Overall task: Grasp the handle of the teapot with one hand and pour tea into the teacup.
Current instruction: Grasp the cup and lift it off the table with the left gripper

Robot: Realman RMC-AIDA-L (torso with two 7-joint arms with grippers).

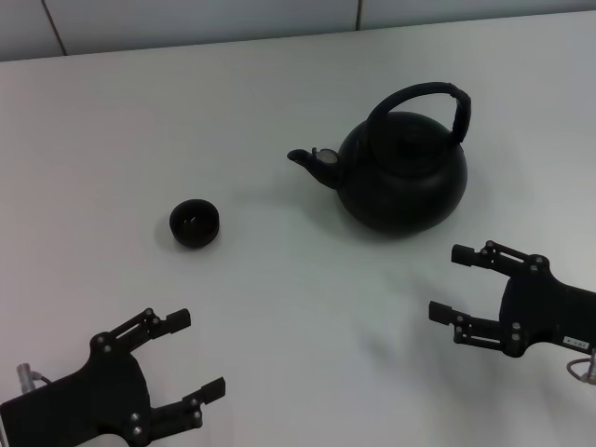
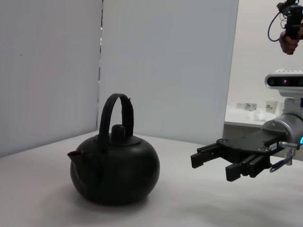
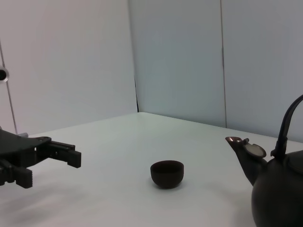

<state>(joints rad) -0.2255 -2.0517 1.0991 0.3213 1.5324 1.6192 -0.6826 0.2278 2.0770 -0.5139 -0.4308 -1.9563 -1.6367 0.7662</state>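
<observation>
The round black teapot stands upright on the white table at the right back. Its arched handle rises over the lid and its capped spout points left toward the teacup. The small black teacup stands apart from the pot, left of centre. No tea shows. My right gripper is open and empty, near the pot's front right, not touching it. My left gripper is open and empty, in front of the cup. The left wrist view shows the teapot and right gripper. The right wrist view shows the teacup and left gripper.
The white table runs back to a far edge below grey wall panels. Bare table lies between the cup and the pot. A shelf with small white items stands far off in the left wrist view.
</observation>
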